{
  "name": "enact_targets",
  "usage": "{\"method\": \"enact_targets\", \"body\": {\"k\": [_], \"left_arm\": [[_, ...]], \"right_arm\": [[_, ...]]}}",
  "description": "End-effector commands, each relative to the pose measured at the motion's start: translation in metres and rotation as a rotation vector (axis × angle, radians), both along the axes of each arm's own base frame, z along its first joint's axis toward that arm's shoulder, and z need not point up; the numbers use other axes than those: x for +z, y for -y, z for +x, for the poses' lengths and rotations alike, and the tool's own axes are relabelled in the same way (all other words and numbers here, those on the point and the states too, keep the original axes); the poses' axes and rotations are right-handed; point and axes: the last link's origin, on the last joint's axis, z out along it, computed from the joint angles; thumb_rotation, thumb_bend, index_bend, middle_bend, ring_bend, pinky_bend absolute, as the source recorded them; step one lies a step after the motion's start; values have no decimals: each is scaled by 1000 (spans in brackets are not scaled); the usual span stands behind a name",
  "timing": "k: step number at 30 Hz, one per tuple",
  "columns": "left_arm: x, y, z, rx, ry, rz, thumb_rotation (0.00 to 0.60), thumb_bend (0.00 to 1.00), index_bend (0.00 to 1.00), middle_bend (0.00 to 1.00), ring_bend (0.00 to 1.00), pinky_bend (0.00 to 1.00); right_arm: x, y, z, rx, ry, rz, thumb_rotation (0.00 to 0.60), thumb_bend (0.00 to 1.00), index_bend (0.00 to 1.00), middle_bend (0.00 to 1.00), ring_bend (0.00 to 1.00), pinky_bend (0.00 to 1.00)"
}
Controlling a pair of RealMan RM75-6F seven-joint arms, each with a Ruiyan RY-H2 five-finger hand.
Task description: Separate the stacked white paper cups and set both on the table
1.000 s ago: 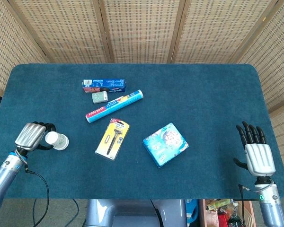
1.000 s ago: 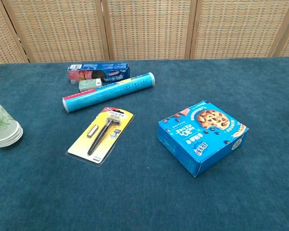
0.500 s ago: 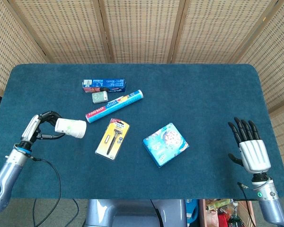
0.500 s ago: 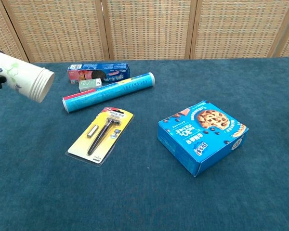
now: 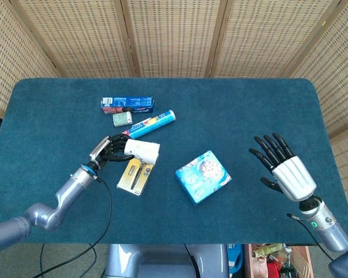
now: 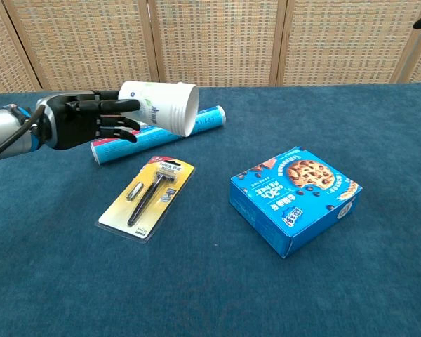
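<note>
Holding the stacked white paper cups [image 6: 160,105] aloft over the counter [image 5: 261,110], you have the lift done and the separation yet to come. Nearest you in the chest view lie the blue cookie box [image 6: 293,199] and the yellow razor card [image 6: 147,196], both flat on the blue cloth and apart from each other. Near the razor card your left robot hand [image 6: 84,119] grips the cups by their base end, the stack lying on its side with the open mouth turned toward the middle of the counter, hanging above the far end of the razor card. Your right robot hand [image 5: 284,168] hovers well apart at the far side of the counter, fingers spread and grasping nothing; the chest view catches only a dark tip of it at the top corner. Farther back sit the small green box [image 5: 122,119] and the long blue carton [image 5: 127,104]. By the look of it the cups remain nested as one, neither set down; pulling them apart and standing both on the cloth is all still ahead.
</note>
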Motion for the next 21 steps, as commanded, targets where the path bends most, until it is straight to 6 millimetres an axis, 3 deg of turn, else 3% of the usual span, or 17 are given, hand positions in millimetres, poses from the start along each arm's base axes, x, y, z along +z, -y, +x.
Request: {"method": "enact_targets", "body": {"k": [1,10,21], "left_arm": [[-8,-4,14,-11,13,-15,600,129,539,525,472,456],[-39,-18,67,-65,19,-82,600,129,539,525,472,456],[-59,-16,96,-100,16,-123,600,129,539,525,472,456]], "right_arm": [[0,9,8,36,-11,22,600,0,252,130,0,32],[-27,43,47,193,-27,124,600,3,382,180,28,128],[-77,69,100,359,-22,209,600,51,441,198,41,154]]}}
